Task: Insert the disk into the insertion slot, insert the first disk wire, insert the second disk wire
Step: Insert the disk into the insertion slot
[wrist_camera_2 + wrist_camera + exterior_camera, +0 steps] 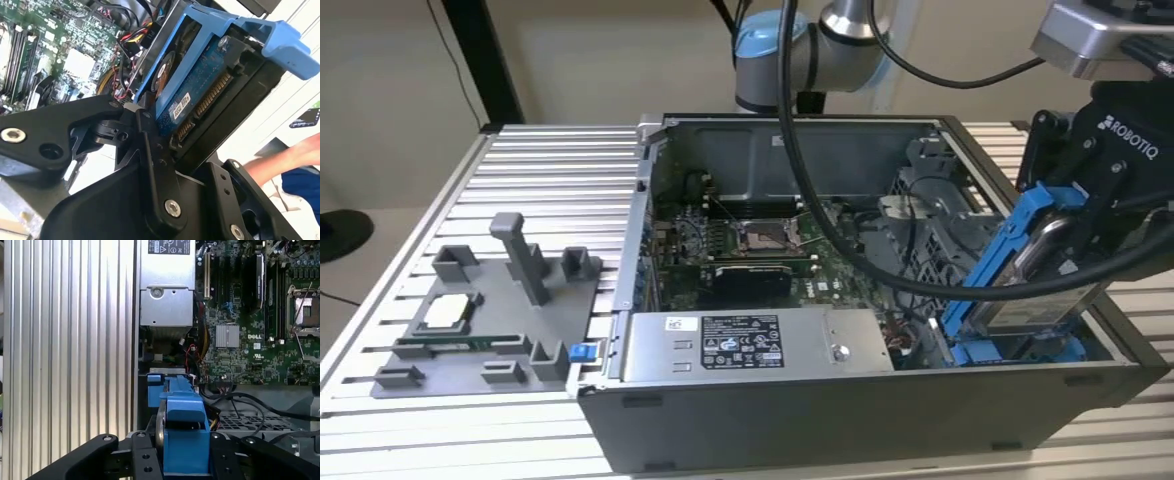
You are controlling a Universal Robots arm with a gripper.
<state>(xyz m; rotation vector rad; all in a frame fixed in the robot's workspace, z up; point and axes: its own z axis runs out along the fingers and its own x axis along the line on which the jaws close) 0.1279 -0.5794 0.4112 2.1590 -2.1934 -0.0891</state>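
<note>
My black gripper [1061, 250] has its jaws clamped on the disk [1025, 305], a flat silver-metal hard drive clipped in a bright blue plastic carrier frame. In the first wrist view the blue frame [182, 410] sits squarely between my two fingers [142, 465]. In the second wrist view one finger [152, 155] presses against the drive's face, beside its blue circuit board and connector edge.

I hold the disk nearly upright. Its lower end points down at the insertion slot [1014, 352], the blue and grey-blue plastic bay in the front corner of the open grey computer case [854, 420] on the exterior view's right. Whether the lower end touches the bay I cannot tell.

Just beside the slot lies the grey labelled power-supply box [747, 345], and beyond it the green motherboard [747, 250]. A thick black cable [790, 130] loops down across the case and passes in front of the disk. Well apart, on the ribbed aluminium table [547, 170], stands a grey plastic fixture tray [480, 330]. A person's arm [280, 160] shows past the disk.

My arm [787, 50] comes over the case from its far side, with the gripper pointing almost straight down.
</note>
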